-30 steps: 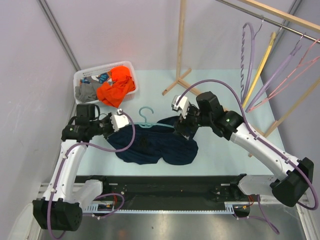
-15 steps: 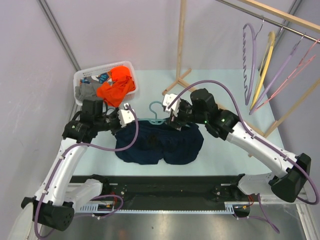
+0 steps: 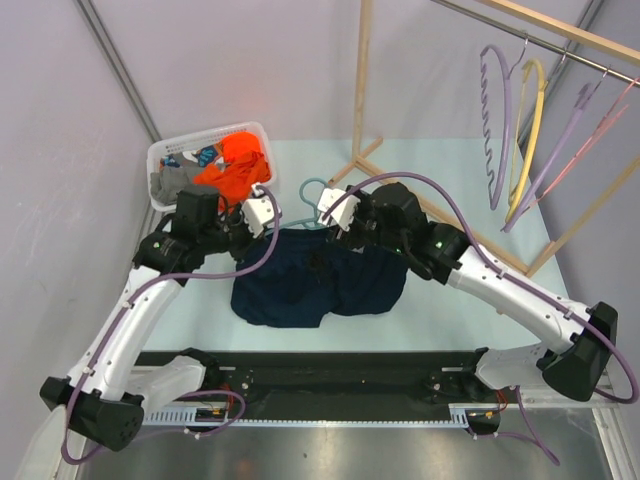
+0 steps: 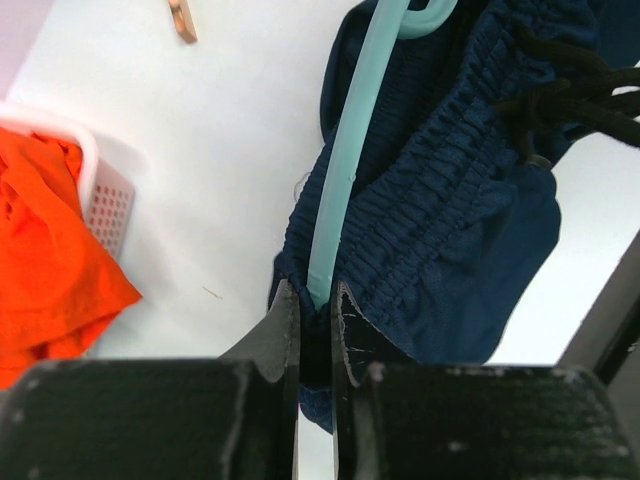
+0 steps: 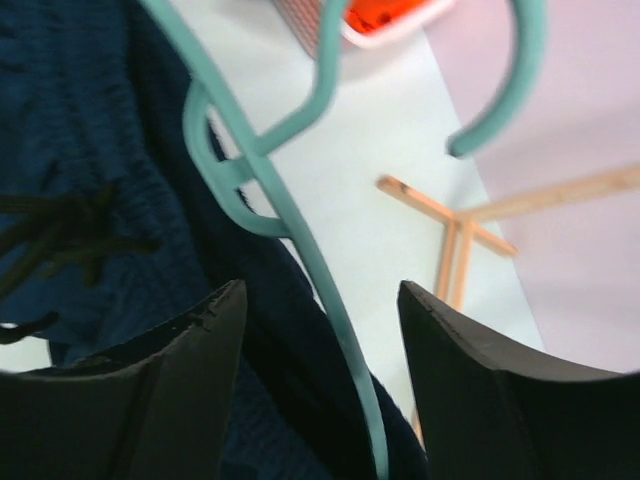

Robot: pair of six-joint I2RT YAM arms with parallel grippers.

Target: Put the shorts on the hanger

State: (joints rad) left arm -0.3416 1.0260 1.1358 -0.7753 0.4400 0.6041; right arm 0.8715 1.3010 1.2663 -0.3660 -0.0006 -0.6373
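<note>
The navy shorts (image 3: 315,285) hang from the teal hanger (image 3: 312,190), lifted above the table between both arms. My left gripper (image 3: 262,222) is shut on the hanger's arm (image 4: 345,170) together with the shorts' waistband (image 4: 440,200). My right gripper (image 3: 335,215) is open, its fingers (image 5: 185,370) on either side of the hanger's other arm (image 5: 320,260) and the shorts (image 5: 90,150), not pinching them. The hanger's hook (image 5: 500,80) points up and away. A black drawstring (image 4: 560,95) lies on the waistband.
A white basket (image 3: 172,152) with an orange garment (image 3: 235,170) and a grey one stands at the back left. A wooden rack (image 3: 362,90) stands behind, its rail carrying purple, yellow and pink hangers (image 3: 520,120) at the right.
Both arms have moved back and inward, lifting the hanger and shorts toward the rear. The shorts now hang bunched closer together. The hangers on the rail have swung.
</note>
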